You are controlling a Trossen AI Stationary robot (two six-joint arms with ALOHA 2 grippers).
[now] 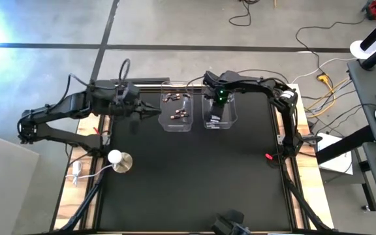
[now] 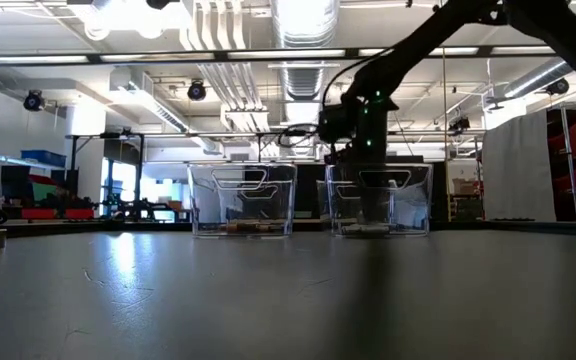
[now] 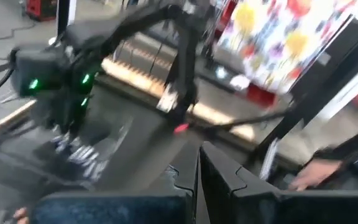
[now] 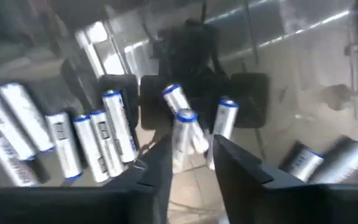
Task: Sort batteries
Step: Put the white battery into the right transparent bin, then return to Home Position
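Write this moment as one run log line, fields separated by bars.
right gripper: over right bin, open above silvery batteries | left gripper: beside left bin

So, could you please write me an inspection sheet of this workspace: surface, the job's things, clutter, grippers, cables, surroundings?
Surface: dark table, mostly bare in front.
Job's things: two clear bins side by side; left bin holds dark batteries; right bin holds silvery batteries.
Clutter: white knob at the left side, small red object at the right edge.
Grippers: right gripper is down inside the right bin, open around a silvery battery; left gripper waits beside the left bin.
Cables: loose cables on the floor to the right.
Surroundings: workshop room; a person's hand shows beyond the table.
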